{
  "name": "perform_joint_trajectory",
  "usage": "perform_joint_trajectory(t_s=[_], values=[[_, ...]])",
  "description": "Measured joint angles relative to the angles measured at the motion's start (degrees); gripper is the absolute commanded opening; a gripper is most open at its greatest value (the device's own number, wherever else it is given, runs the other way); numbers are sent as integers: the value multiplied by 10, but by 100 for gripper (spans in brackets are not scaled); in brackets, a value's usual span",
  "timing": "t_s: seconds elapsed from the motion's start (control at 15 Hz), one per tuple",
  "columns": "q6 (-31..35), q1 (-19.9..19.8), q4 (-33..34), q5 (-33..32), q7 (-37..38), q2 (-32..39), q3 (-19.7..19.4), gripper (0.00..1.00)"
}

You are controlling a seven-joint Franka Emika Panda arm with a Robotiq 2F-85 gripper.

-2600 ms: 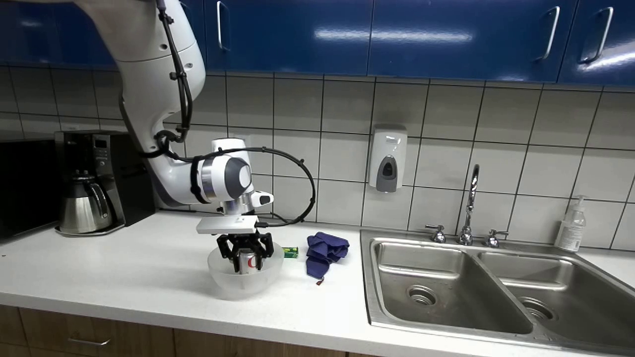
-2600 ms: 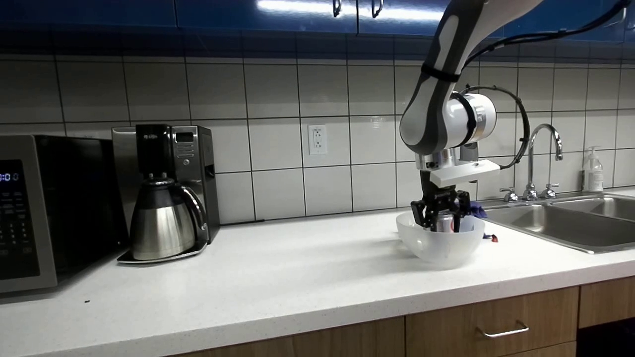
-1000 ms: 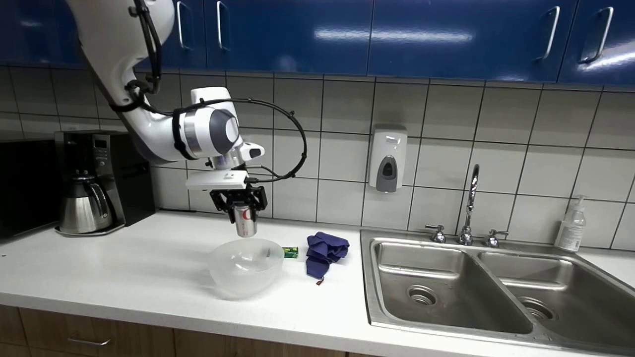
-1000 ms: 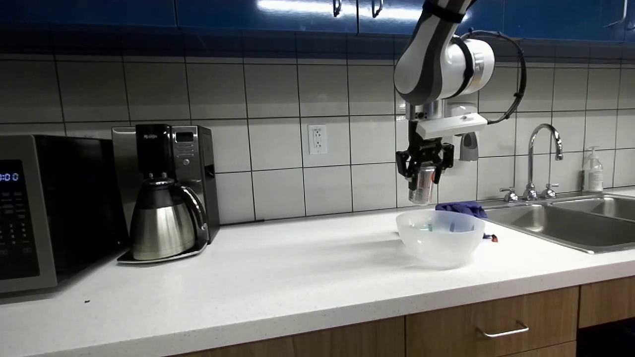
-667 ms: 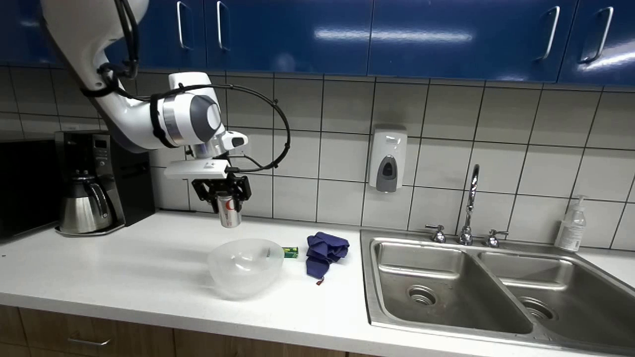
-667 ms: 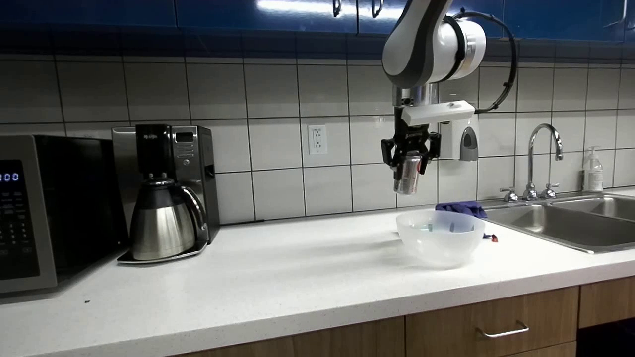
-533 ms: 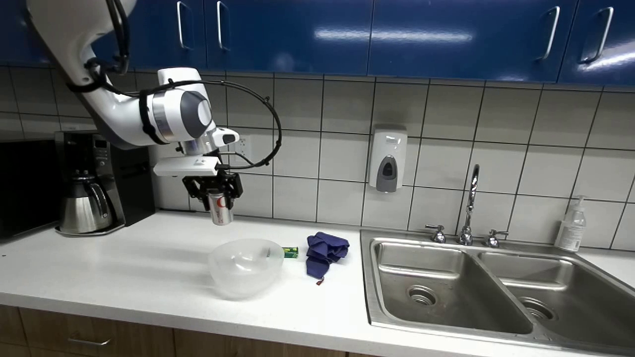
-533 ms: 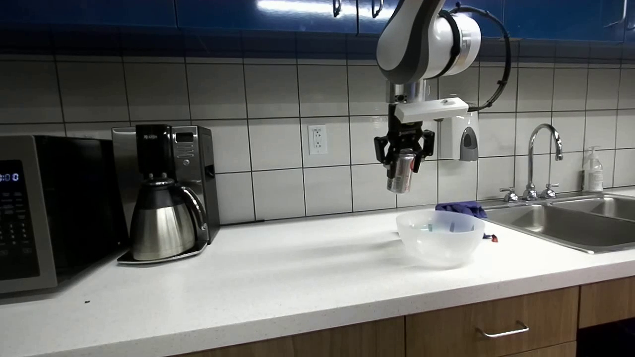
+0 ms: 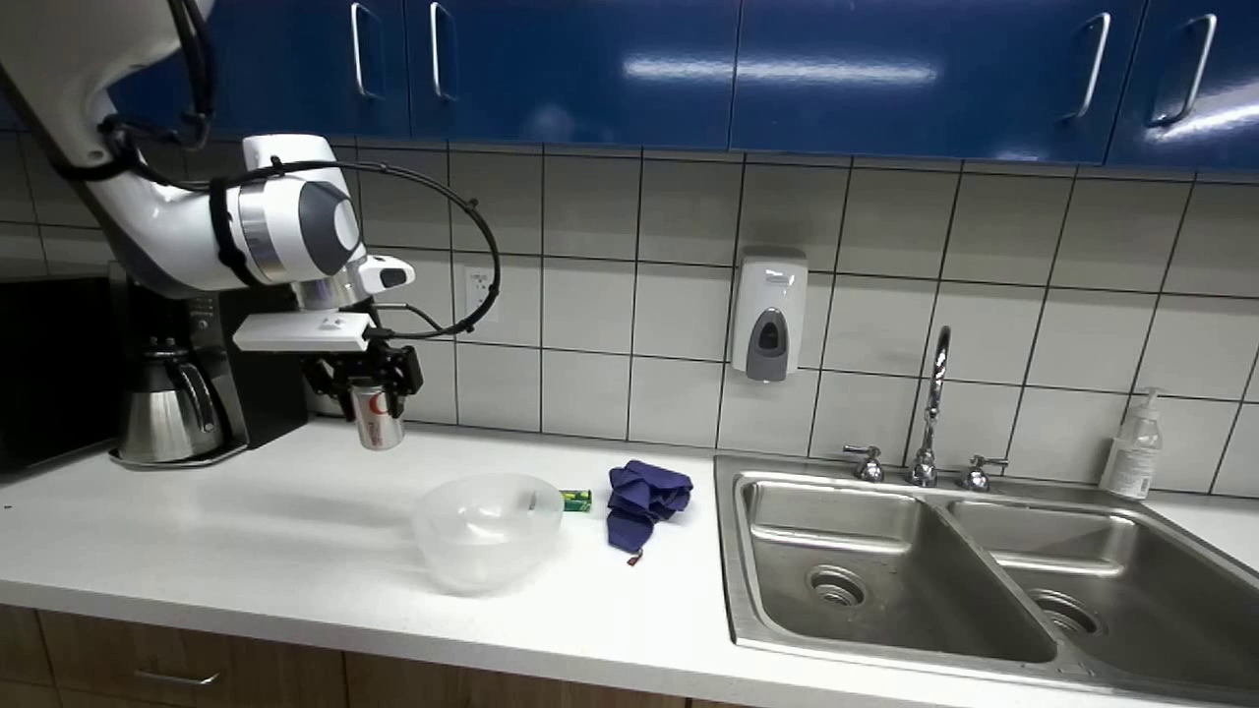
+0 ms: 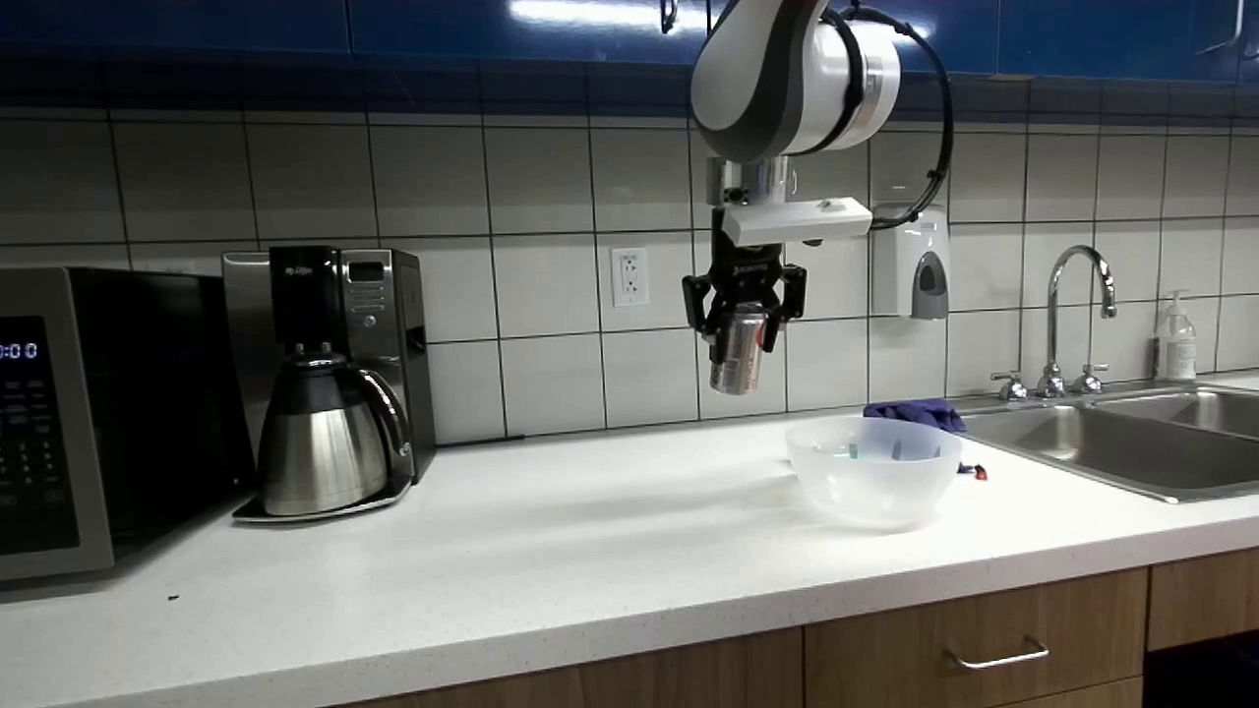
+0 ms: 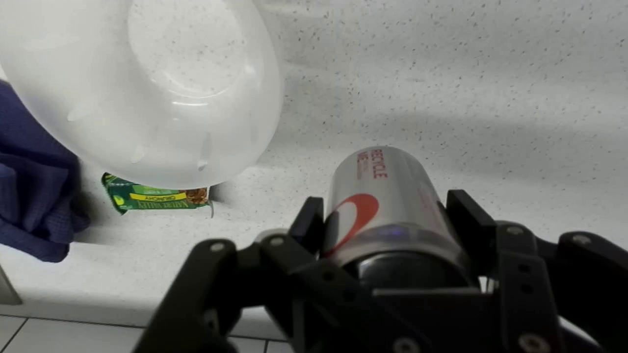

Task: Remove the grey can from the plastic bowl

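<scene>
The grey can is silver with a red mark and hangs in the air, slightly tilted. It also shows in an exterior view and in the wrist view. My gripper is shut on the can's upper part, one finger on each side, in both exterior views. The plastic bowl stands upright on the counter, whitish and translucent, with nothing seen in it. The can is above the counter, beside the bowl and apart from it; the wrist view shows the bowl at upper left.
A green snack bar wrapper and a blue cloth lie beside the bowl. The steel sink is beyond them. A coffee maker with a steel pot and a microwave stand at the opposite end.
The gripper has lifted the can up out of the bowl and carried it sideways, away from the sink and towards the coffee maker. The bowl has stayed in place.
</scene>
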Motion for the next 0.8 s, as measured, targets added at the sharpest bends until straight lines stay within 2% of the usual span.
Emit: perform_joint_trajectory(t_s=[0.8], values=[[2, 29, 18, -6, 1, 101, 8, 42]])
